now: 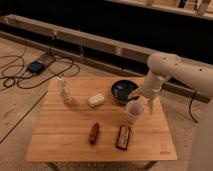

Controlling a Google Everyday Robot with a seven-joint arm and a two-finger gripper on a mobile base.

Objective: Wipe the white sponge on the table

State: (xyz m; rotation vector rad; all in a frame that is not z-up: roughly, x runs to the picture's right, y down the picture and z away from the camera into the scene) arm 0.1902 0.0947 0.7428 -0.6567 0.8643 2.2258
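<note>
- Where the dark bowl (pixel 122 90) stands near the white cup (pixel 134 111), I see my gripper (pixel 142 98) hanging, jaws released and empty.
- The white sponge (pixel 96 100) lies on the worktop (pixel 70 131), left of the bowl.

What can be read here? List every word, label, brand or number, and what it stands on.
None legible.
Packet: print too blurred to read.
Table, corner mark: too small to read.
Gripper, above the cup beside the bowl: no lettering visible.
</note>
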